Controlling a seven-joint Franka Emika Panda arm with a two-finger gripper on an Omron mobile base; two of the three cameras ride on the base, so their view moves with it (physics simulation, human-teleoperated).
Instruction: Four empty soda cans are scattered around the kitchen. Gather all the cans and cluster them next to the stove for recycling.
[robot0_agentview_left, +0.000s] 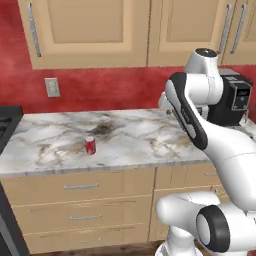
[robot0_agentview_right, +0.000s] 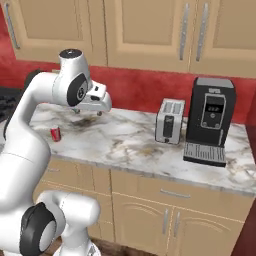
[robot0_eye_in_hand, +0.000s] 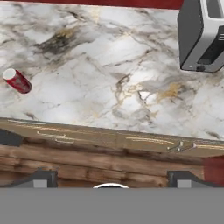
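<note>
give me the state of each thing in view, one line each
soda can: upright on the marble counter, free of the gripper
gripper: open, empty, above the counter's front edge
toaster: upright by the wall, slots empty
coffee machine: upright beside the toaster, nothing on its tray
upper cabinets: doors closed
drawers: closed

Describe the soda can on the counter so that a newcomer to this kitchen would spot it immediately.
Start at the long white-and-grey marble counter under the red wall. Near its front edge, left of a dark smudge in the marble, stands a small red cylindrical soda can with a silver top. It stands alone, far from the silver toaster and black coffee machine.
</note>
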